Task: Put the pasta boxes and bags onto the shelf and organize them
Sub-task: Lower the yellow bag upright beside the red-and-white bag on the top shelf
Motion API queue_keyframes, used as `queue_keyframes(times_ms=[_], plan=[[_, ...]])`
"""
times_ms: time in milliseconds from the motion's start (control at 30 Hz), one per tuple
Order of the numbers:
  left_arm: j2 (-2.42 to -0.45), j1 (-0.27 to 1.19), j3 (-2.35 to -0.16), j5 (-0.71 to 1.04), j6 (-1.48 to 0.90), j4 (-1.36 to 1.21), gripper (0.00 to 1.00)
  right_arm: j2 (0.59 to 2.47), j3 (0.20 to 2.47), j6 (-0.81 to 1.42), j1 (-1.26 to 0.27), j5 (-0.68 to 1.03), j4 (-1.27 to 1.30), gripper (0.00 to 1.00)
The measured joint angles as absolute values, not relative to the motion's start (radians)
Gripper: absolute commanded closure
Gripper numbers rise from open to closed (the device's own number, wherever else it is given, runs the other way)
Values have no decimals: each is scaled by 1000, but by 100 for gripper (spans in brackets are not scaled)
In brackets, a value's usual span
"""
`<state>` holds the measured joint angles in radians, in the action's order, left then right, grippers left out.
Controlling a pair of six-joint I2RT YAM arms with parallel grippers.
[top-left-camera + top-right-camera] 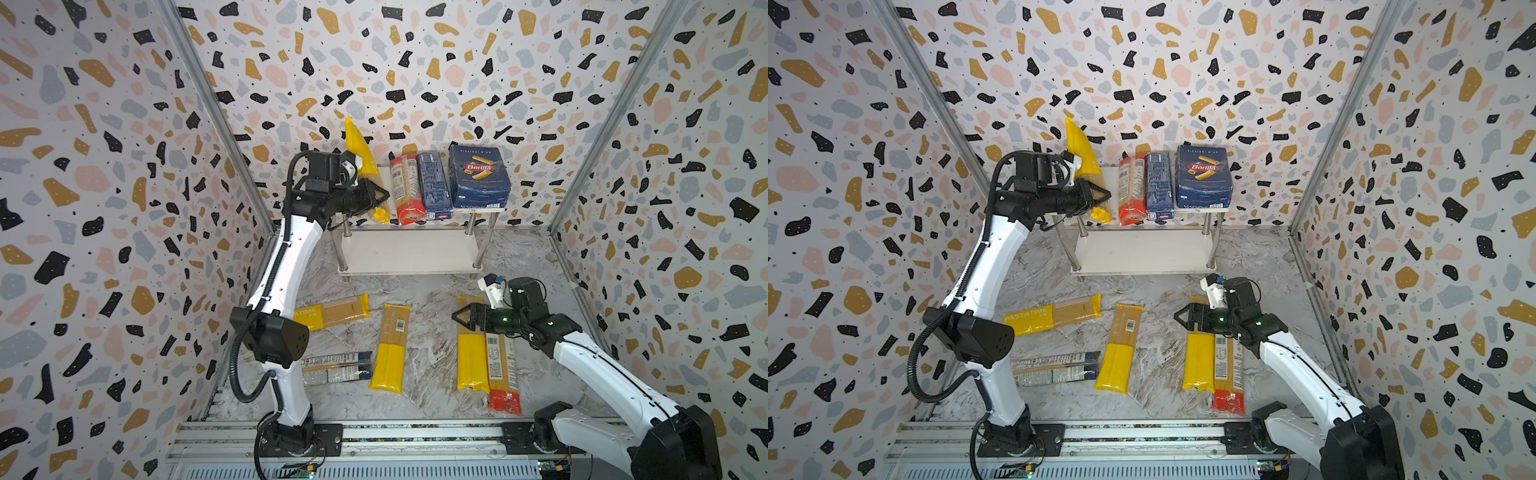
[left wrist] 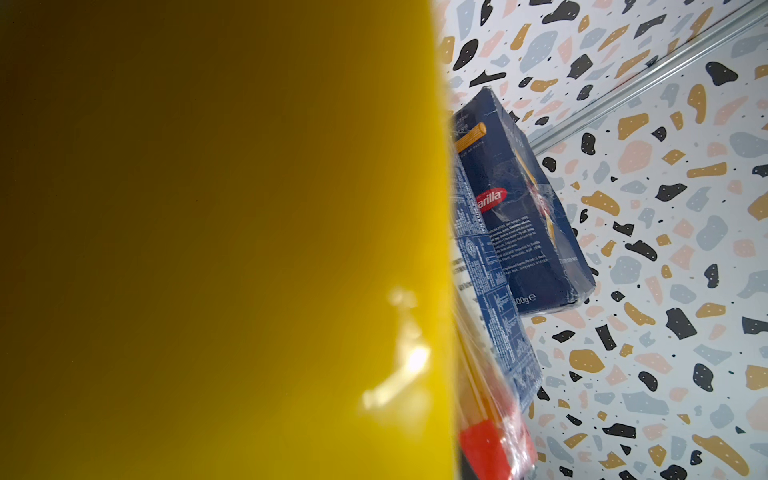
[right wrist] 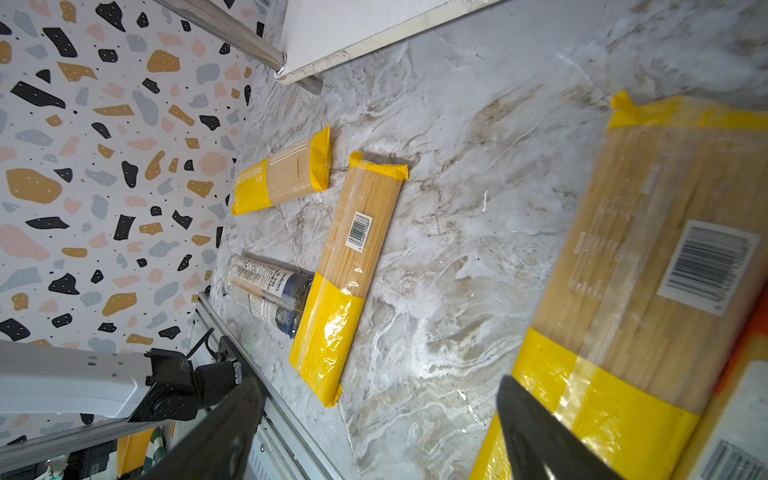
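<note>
A yellow bag (image 1: 360, 154) was gripped, tilted, by the clenched left end effector (image 1: 382, 196) over the left end of the shelf's (image 1: 407, 251) top board. On that board lay a red-ended bag (image 1: 407, 187), a narrow box (image 1: 434, 185) and a wide box (image 1: 478, 176). The right end effector (image 1: 459, 316) was held released above two of five bags (image 1: 388, 349) lying on the desk (image 1: 432, 365).

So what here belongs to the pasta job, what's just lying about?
Job: shelf; wide Barilla box; narrow Barilla box; shelved red-ended bag; held yellow bag; PASTATIME bag; middle yellow bag; right yellow bag; tabletop red-ended bag; blue-ended bag.
Lying about: nothing loose; just marble tabletop, rail.
</note>
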<state>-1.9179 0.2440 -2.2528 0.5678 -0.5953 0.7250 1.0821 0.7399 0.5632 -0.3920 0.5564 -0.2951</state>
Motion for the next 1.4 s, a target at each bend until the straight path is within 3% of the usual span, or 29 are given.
queue_keyframes(times_ms=[133, 433, 633, 1400], plan=[[-1937, 244, -2254, 572, -609, 720, 69, 1097, 740, 563, -392, 557, -291, 11], [-1972, 237, -2307, 580, -630, 718, 57, 1109, 740, 563, -391, 573, -270, 10], [-1971, 225, -2307, 566, -619, 715, 43, 1109, 740, 561, -390, 583, -254, 9], [-1881, 144, -2269, 453, -513, 737, 45, 1123, 735, 550, -390, 605, -232, 9]])
